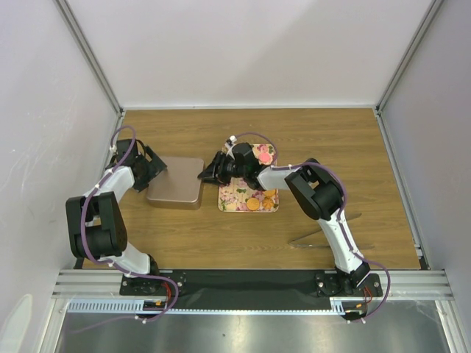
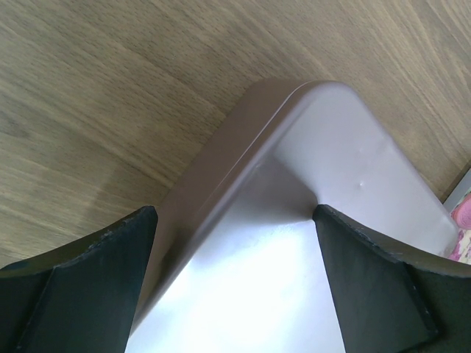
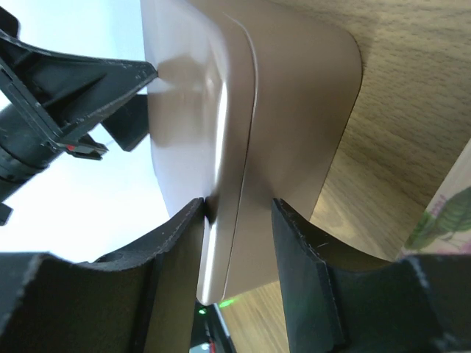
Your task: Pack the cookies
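The cookies lie on the floral tray (image 1: 234, 197): orange ones (image 1: 255, 204) at its near right, a pink one (image 1: 264, 156) at its far end; others are hidden by my right wrist. The bronze-brown tin (image 1: 175, 191) lies flat left of the tray, closed side up. My left gripper (image 1: 151, 170) is open wide astride the tin's far left corner (image 2: 294, 140), one fingertip (image 2: 324, 220) touching its top. My right gripper (image 1: 208, 174) is closed over the tin's right edge (image 3: 243, 184), one finger (image 3: 184, 235) on top, the other against its side wall.
Wood table with white walls on three sides. A thin dark grey flat shape (image 1: 324, 235) lies on the table beside my right arm's lower link. A corner of the tray shows in the right wrist view (image 3: 445, 220).
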Available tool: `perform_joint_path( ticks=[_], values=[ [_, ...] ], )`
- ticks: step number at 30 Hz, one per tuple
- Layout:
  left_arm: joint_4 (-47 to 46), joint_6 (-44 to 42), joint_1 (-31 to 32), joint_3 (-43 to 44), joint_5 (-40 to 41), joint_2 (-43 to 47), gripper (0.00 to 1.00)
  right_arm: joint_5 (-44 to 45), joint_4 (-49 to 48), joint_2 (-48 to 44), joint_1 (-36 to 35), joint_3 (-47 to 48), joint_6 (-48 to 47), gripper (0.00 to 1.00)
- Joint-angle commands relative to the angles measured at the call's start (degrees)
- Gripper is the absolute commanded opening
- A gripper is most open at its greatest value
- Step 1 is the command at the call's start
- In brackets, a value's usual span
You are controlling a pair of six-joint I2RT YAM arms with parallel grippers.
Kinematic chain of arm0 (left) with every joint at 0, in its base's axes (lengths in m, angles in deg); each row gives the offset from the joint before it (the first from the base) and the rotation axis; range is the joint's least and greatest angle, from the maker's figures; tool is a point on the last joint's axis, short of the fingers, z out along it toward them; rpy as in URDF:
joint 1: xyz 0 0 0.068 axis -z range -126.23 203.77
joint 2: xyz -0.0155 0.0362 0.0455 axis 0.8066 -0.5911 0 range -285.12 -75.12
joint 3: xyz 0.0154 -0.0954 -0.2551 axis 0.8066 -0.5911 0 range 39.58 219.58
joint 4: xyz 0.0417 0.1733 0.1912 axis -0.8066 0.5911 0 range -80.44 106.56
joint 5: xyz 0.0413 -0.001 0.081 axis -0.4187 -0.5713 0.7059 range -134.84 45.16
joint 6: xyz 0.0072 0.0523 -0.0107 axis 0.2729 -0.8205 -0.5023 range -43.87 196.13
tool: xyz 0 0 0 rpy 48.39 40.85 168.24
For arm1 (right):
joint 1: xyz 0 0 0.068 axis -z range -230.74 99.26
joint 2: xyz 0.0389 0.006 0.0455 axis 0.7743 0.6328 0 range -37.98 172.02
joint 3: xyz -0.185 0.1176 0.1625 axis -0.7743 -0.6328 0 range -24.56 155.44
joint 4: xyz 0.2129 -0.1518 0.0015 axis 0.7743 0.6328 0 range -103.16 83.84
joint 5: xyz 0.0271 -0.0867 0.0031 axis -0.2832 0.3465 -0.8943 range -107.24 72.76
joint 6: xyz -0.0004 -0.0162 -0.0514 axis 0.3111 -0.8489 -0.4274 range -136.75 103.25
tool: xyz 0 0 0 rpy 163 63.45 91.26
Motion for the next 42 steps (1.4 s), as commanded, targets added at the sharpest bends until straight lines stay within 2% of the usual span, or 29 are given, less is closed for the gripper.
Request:
perform_joint_path(
  ticks=[1,11,15,18,23,27,30,34,39,42],
  values=[
    [0.94,0.63,0.27,-1.71,1.61,-1.80,0.95,4.54,9.96,-2.87,-1.17,1.80,-7.15,0.47],
    [0.32,0.37,-0.08,-2.15,0.28,-0.23,0.96,8.76,19.81,-4.81,-1.79,6.72,-15.41,0.52],
    [2.08,-1.30,-0.26,0.40,1.60,1.53,0.97,8.24,22.27,-5.16,-1.44,9.97,-17.61,0.59],
    [3.13,-2.27,-0.08,2.77,3.97,4.69,0.97,8.50,24.90,-5.42,-1.00,14.10,-20.85,0.65],
    [6.64,-3.94,0.01,8.39,6.61,8.12,0.97,7.62,29.30,-5.51,0.67,21.56,-22.97,0.68],
    [5.43,-4.73,1.23,9.89,6.26,14.62,0.97,9.02,33.25,-9.62,2.07,22.55,-24.90,0.70],
    [6.55,-6.57,6.06,12.17,6.79,19.46,0.97,11.74,35.98,-13.85,3.21,19.67,-27.36,0.72],
    [7.26,-9.73,15.46,14.20,4.42,24.73,0.98,14.82,36.34,-26.65,4.80,11.40,-28.86,0.73],
    [9.29,-15.08,24.59,13.59,2.83,31.41,0.98,25.53,39.23,-41.96,6.20,-0.98,-32.46,0.76],
    [9.73,-17.64,27.77,10.96,2.49,35.09,0.98,32.30,39.15,-53.12,6.64,-10.30,-34.04,0.81]
  ],
)
